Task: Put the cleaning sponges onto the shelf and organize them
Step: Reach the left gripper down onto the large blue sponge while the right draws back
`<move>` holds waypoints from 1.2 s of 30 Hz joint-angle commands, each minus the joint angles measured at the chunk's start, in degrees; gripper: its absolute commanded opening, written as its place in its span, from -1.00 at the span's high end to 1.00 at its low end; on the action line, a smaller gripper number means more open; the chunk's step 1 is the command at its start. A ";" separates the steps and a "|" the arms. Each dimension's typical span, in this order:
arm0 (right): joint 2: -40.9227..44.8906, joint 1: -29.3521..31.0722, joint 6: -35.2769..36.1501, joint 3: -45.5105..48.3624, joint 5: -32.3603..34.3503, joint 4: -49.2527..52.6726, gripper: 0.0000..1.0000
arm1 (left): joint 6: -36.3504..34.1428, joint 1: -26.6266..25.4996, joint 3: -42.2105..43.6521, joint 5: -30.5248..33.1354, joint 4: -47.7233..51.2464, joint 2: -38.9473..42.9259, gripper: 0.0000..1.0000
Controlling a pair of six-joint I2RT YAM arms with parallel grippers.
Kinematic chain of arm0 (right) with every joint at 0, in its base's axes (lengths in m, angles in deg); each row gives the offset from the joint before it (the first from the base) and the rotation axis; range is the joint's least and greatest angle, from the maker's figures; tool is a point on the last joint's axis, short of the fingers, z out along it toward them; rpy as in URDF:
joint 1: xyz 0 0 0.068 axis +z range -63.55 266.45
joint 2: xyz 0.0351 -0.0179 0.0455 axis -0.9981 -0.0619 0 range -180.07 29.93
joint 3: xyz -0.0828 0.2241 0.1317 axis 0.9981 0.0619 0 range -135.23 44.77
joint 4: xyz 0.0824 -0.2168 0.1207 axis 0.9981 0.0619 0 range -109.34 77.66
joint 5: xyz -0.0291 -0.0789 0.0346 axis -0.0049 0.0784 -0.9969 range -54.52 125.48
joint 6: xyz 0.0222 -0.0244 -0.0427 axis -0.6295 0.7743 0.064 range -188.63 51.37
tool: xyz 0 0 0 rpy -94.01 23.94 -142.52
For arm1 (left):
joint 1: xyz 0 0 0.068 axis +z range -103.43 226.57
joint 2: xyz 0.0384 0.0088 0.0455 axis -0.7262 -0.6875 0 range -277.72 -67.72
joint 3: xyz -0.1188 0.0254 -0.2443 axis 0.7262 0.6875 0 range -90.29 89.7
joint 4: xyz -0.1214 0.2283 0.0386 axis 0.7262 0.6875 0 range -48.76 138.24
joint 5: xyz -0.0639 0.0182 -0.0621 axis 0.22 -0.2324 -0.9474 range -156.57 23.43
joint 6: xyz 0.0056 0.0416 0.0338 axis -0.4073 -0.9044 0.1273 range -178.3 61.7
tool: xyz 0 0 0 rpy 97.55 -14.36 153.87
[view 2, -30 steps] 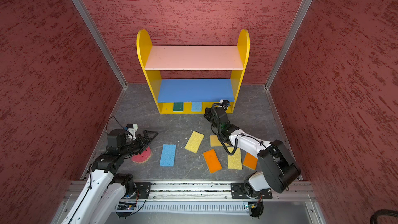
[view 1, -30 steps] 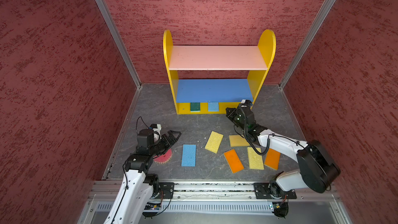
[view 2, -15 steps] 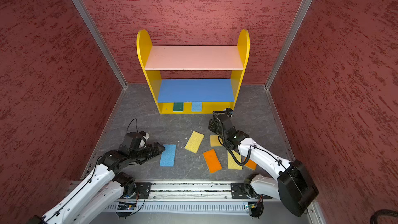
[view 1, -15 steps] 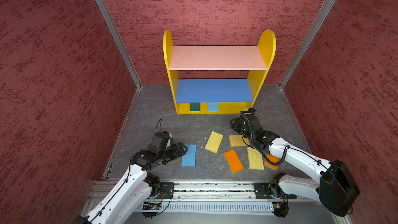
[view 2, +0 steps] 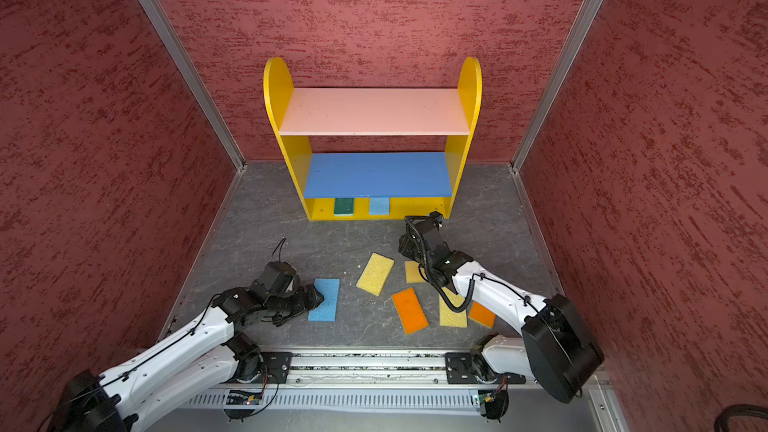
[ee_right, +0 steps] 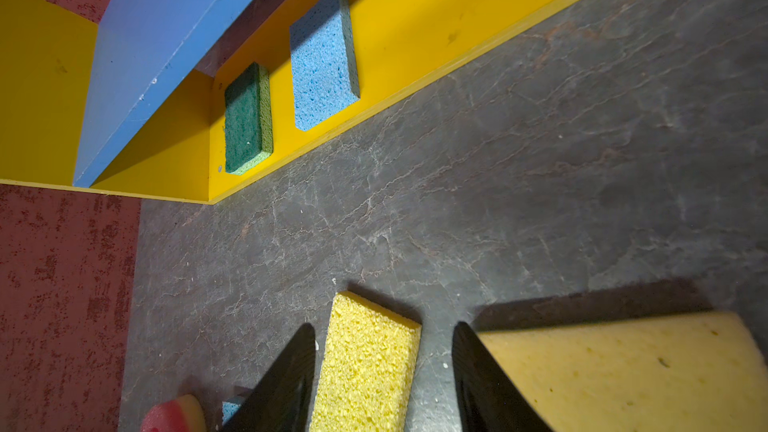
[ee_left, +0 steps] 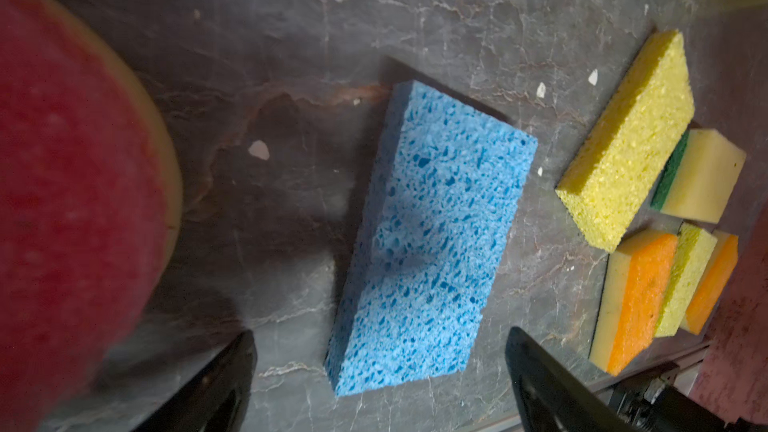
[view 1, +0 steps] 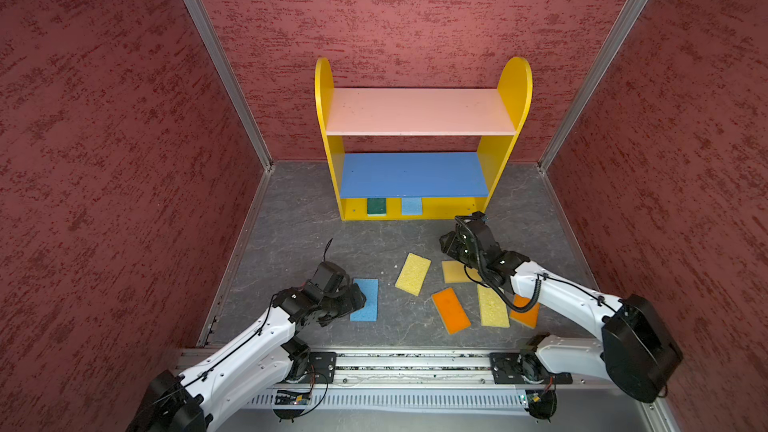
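The shelf (view 1: pixel 419 112) stands at the back; a green sponge (view 1: pixel 376 206) and a blue sponge (view 1: pixel 411 206) lie on its yellow base. On the floor lie a blue sponge (view 1: pixel 365 299), two yellow ones (view 1: pixel 412 273) (view 1: pixel 492 307), a pale yellow one (view 1: pixel 455 271) and two orange ones (view 1: pixel 451 310) (view 1: pixel 525 313). My left gripper (view 1: pixel 357 299) is open at the floor blue sponge's (ee_left: pixel 432 234) left edge, holding nothing. The round red sponge (ee_left: pixel 75 184) shows beside it in the left wrist view. My right gripper (view 1: pixel 446 245) is open above a yellow sponge (ee_right: pixel 365 363).
Red textured walls close in the grey floor (view 1: pixel 299 234) on three sides. A metal rail (view 1: pixel 407 361) with both arm bases runs along the front edge. Bare floor lies between the shelf and the loose sponges.
My left arm has swung right from the round red sponge to the floor blue sponge. My right gripper has drawn back from the shelf's front toward the loose sponges.
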 commanded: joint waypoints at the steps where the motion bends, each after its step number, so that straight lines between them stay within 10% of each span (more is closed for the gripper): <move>1: -0.76 0.04 0.87 -0.82 -0.40 -2.08 -0.09 | 1.57 -0.28 0.60 0.62 -4.92 -1.30 -0.65; 10: -0.80 -0.01 -0.51 1.15 -0.71 -4.62 -0.09 | 1.03 0.85 -0.90 0.92 -7.17 -4.33 0.52; 19: 1.36 0.04 1.29 2.27 -1.66 -6.01 -0.01 | -0.51 4.67 -3.32 0.10 -4.41 -0.95 1.00; 23: 1.49 0.15 4.26 0.56 -3.08 -3.87 0.03 | -1.37 5.84 -4.91 -1.16 -2.96 0.15 1.00; 29: 3.01 0.18 4.64 1.19 -1.29 -2.79 0.00 | -2.25 5.38 -4.02 -1.20 -2.28 -0.35 -0.39; 36: 2.57 0.13 3.71 1.65 -1.48 -3.19 -0.02 | -0.90 4.39 -1.18 -1.20 -7.77 -4.63 -0.53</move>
